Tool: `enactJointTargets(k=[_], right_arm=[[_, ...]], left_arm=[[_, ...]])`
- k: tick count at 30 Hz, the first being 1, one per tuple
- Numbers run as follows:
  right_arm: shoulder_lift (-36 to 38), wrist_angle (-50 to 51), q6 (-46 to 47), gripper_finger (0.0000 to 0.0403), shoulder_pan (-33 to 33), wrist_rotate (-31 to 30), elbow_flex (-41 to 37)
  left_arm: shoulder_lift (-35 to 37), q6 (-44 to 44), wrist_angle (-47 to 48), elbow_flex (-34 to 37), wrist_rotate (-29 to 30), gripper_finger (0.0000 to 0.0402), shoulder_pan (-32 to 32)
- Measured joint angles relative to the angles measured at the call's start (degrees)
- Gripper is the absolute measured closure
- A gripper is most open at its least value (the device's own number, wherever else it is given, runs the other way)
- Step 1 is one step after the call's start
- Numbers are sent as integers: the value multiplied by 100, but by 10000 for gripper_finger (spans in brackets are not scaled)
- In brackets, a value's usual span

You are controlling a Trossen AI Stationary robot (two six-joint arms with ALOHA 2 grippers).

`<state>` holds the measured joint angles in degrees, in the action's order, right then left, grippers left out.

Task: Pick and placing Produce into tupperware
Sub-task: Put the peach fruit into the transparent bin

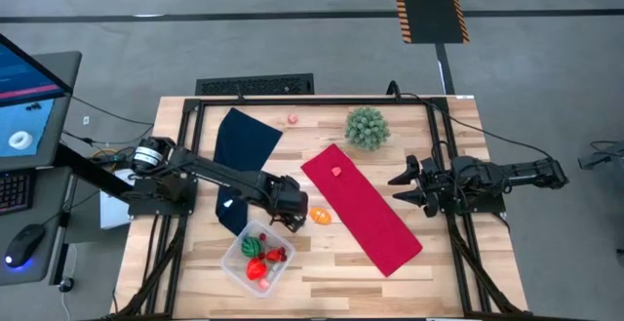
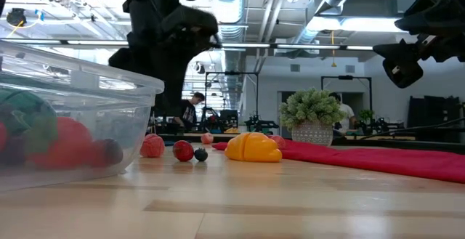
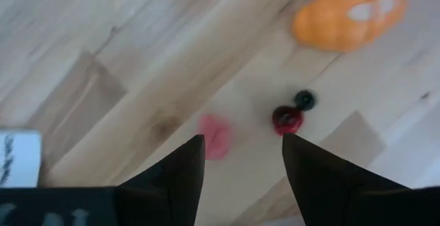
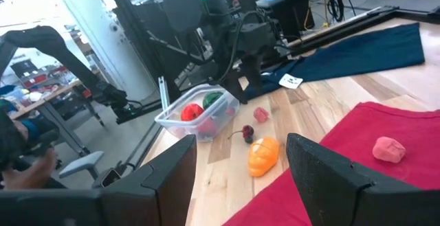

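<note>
Clear tupperware point(image 1: 255, 260) sits by the counter's near edge, already holding several produce pieces. Just beyond, left pincer point(image 1: 290, 221) hovers spread and empty over a pink piece point(image 3: 215, 136) and cherry point(image 3: 287, 119): light, hard, likely slippery; grip across the middle. Right pincer point(image 1: 403, 187) waits spread at the right edge.

Table point(image 1: 341, 272): pale wood planks. Tupperware point(image 1: 237, 261): clear, holding red and green produce. Loose produce: one orange piece point(image 3: 347, 13), one dark red point(image 3: 287, 119), three pink point(image 3: 215, 136), one near-black berry point(image 3: 304, 100). Cloths: one red point(image 1: 375, 219), one dark blue point(image 1: 242, 140). Plant ball point(image 1: 367, 127): green.
</note>
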<state>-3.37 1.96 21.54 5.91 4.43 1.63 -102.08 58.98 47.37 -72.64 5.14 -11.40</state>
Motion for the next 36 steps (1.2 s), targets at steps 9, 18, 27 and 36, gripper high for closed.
enactJointTargets(k=[9,18,27,36], right_arm=[[-1,0,-2,154,2,2,0],[-1,0,-2,154,0,2,0],[3,-7,-2,154,2,4,0],[-1,-2,-4,154,0,2,0]], left_arm=[[-9,92,677,-121,-577,183,369],[-128,37,608,-193,-1041,123,620],[-409,-157,699,-186,-1206,116,761],[-510,-305,555,-181,-1236,116,750]])
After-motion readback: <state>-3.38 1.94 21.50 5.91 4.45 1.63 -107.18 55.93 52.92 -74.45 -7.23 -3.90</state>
